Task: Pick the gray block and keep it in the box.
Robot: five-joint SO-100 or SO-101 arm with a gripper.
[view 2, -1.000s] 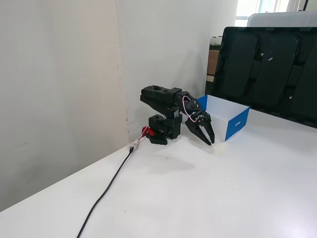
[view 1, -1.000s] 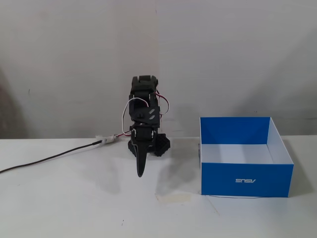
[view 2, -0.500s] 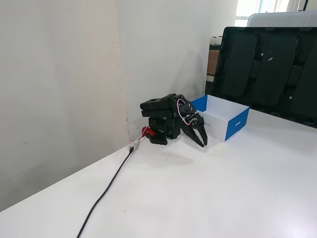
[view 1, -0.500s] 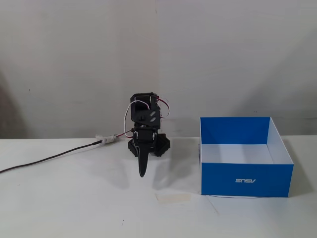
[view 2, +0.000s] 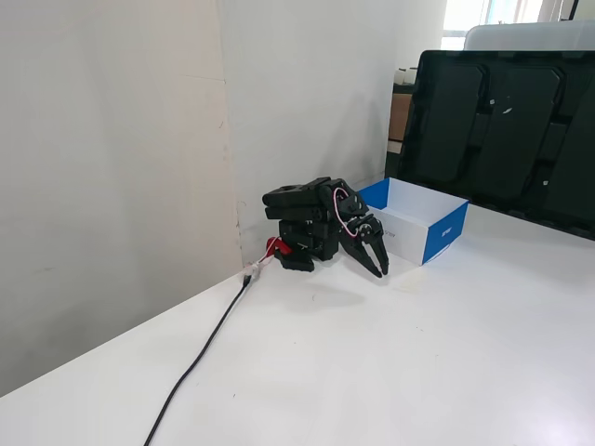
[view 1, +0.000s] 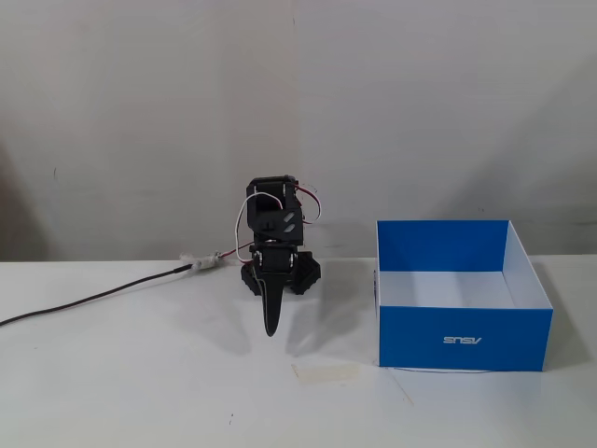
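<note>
Black and folded low over its base, the small plastic robot arm (view 1: 277, 245) sits at the back of the white tabletop (view 1: 140, 373), close to the pale wall. We see its end effector (view 1: 270, 327) pointing down toward the tabletop; in the side-on fixed view its end effector (view 2: 380, 268) shows two dark fingers parted only narrowly at the tips, with nothing between them. To the right of the arm in the front fixed view stands the large square open-top box with bright blue outer walls and a white inside (view 1: 462, 339), well apart from the end effector. We cannot find the gray block in either fixed view. A pale strip of tape (view 1: 325, 371) lies flat on the tabletop between arm and box. A dark cable (view 1: 93, 299) runs off leftward from the arm's base.
</note>
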